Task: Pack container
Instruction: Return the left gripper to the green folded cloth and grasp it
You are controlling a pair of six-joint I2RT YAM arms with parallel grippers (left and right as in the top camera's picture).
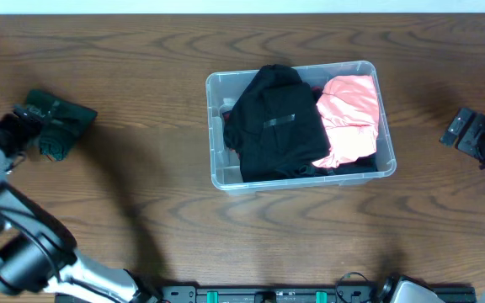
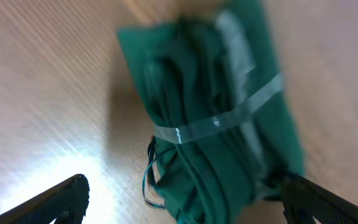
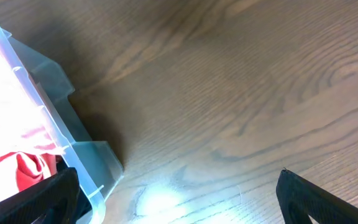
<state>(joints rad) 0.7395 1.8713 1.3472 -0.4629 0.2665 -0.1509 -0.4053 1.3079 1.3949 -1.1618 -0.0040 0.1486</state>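
Near the container [image 3: 48, 124], the right pincer [image 3: 176, 186], wide apart; well away, left pincer [image 2: 185, 186] likewise apart.

Clear container [image 1: 219, 87], upright, mid-table, holding black and pink garments

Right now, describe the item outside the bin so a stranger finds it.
From the clear container mid-table, look to the overhead view's left edge. A folded bundle lies by the left gripper; only it is dark green and outside the container.
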